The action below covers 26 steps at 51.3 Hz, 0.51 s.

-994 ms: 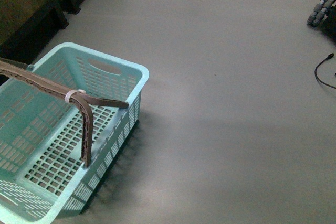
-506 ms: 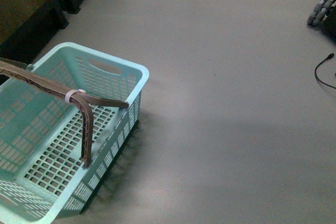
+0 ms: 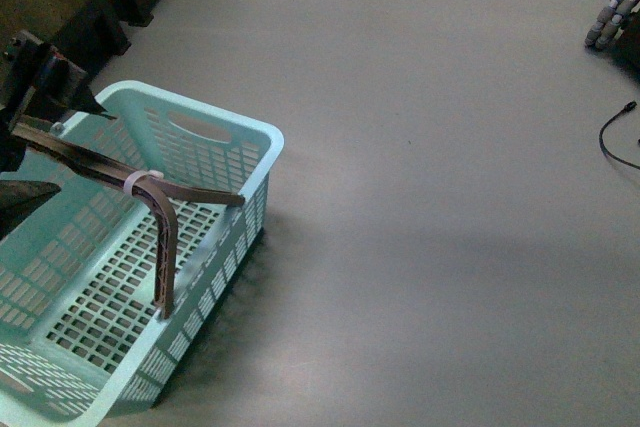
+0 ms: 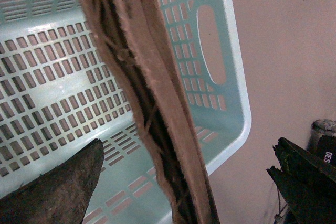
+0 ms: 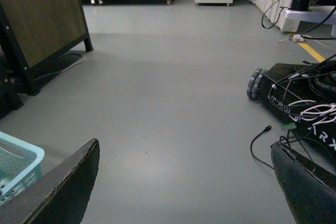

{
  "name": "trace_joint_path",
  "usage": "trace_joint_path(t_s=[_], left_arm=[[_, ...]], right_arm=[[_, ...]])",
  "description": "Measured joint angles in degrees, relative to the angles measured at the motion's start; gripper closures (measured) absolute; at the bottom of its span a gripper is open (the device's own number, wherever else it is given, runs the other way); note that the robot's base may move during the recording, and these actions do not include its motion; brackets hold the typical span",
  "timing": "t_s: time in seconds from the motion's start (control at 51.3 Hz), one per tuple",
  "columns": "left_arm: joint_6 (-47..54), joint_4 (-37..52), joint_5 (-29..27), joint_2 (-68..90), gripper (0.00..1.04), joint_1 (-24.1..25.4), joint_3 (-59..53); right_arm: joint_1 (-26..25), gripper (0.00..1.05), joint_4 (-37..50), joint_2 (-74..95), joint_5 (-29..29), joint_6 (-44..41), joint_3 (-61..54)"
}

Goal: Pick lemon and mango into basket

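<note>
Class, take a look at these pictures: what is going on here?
The left gripper hangs open over the teal basket, its jaws either side of a brown handle bar, not clamping it. The right gripper is open over the grey floor, holding nothing. What shows of the basket is empty, and no lemon or mango shows in any view.

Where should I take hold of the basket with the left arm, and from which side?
Probably the brown arched bar spanning the basket, coming down from above. It is narrow and stands clear above the floor and walls, so the jaws can close across its width. In the left wrist view it runs between the fingers of the open left gripper. The rim looks harder to pinch.
</note>
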Motion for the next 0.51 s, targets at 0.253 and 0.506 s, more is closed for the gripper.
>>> trace_joint_path(t_s=[0.253, 0.506], left_arm=[[-3.0, 2.6, -1.1, 7.0, 0.26, 0.1, 5.1], [-5.4, 1.9, -3.3, 8.5, 0.78, 2.0, 6.2]], right_arm=[[0.0, 0.09, 0.0, 0.0, 0.0, 0.0, 0.0], [0.0, 0.09, 0.0, 0.0, 0.0, 0.0, 0.0]])
